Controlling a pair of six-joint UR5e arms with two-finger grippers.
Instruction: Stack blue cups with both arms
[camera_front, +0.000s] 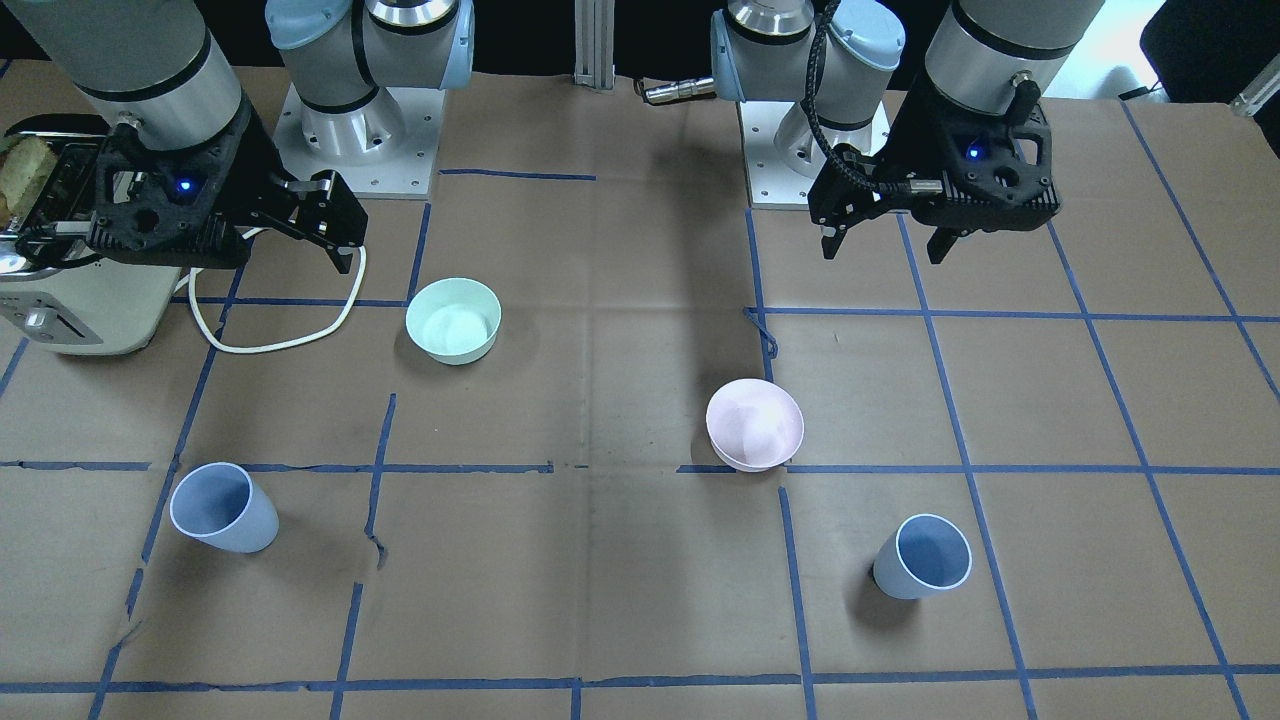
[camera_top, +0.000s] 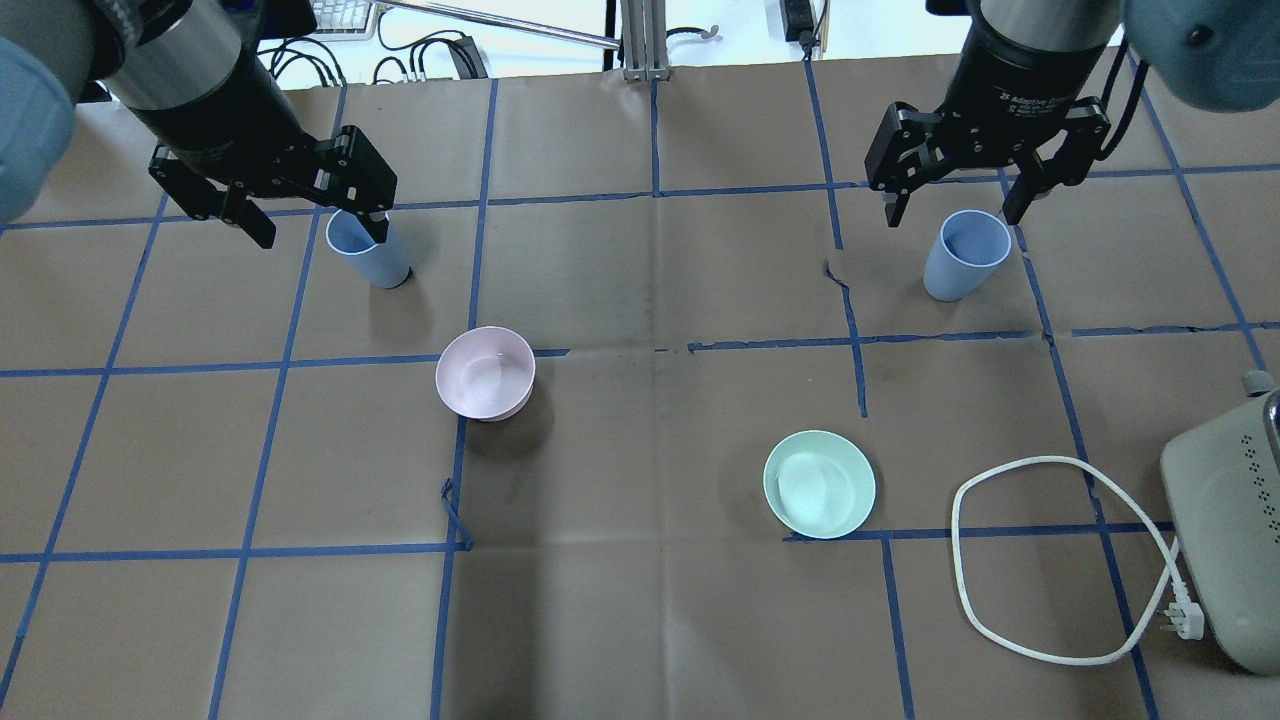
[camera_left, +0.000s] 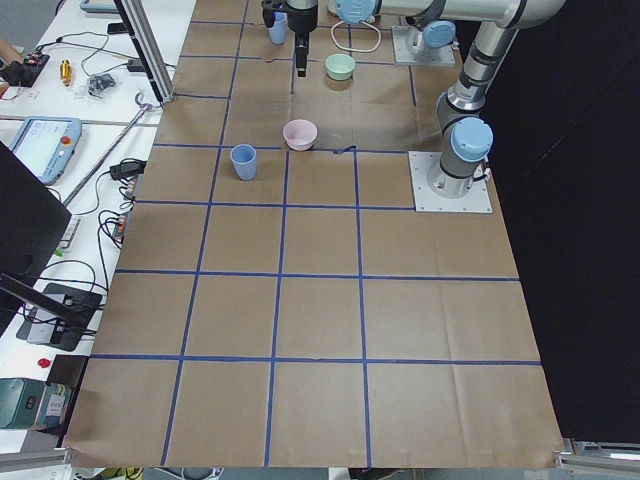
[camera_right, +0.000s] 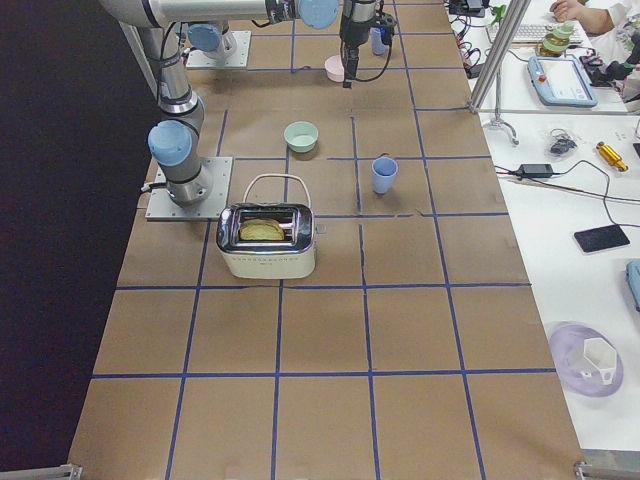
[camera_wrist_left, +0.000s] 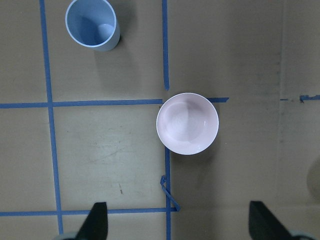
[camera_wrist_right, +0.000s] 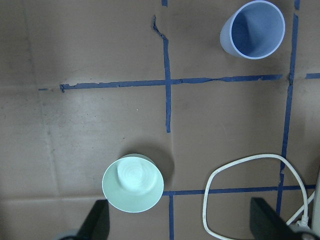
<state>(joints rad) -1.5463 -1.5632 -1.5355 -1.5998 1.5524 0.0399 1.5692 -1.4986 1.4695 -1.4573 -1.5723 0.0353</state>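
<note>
Blue cup (camera_top: 368, 250) upright on surface (camera_top: 640, 620), near pink bowl (camera_top: 485, 372), on its far-left side. Second blue cup (camera_top: 966, 255) upright, well right of bowl. Left gripper (camera_top: 322, 235), right gripper (camera_top: 951, 218) spread wide, empty, raised. No label legible on right gripper.

A robotics lab: arms (camera_left: 470, 140) bolted to a tape-gridded bench (camera_left: 320, 320), teach pendant (camera_left: 45, 145) and cables (camera_left: 125, 168) alongside.

We are hovering the left gripper (camera_top: 322, 236) and the right gripper (camera_top: 952, 217) up high, both pointing down, seemingly straight, with jaws spread wide apart.
</note>
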